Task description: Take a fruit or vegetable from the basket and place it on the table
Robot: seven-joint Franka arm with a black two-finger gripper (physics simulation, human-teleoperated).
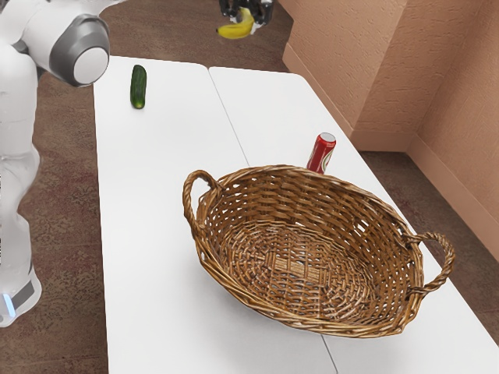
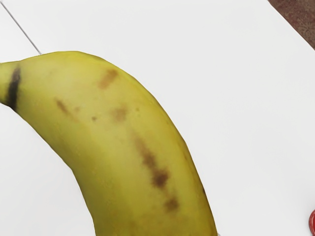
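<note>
Basket [image 1: 269, 309] stands upright, nearest us, on the counter [image 1: 148, 218]. Its handles stick out at both ends; if our arm swung back over it too low, we could snag one and drag the lot. Just beyond its rim is the can [image 1: 322, 152], upright and easily knocked over by a careless wrist or a rolling fruit. Farther along, toward the exterior view's left, lies the cucumber [image 1: 138, 86]; we would want room from it, as a bump might set it rolling.

Farthest off, up in the air, is our claw [image 1: 246, 14], closed on the banana [image 1: 237, 29], its fingers parted only by the fruit's width, as far as we can judge with its upper part cut off. So the pick looks done; the setting down isn't. In the wrist view the counter lies beneath the fruit, and the counter's edge is in sight, so drifting outward as we lower could drop it on the floor [image 1: 179, 27]. The banana is curved: let go too high, it may bounce or rock; pushed down too hard, it could twist in our grip. We should lower gently, well inside the edge, then release.
</note>
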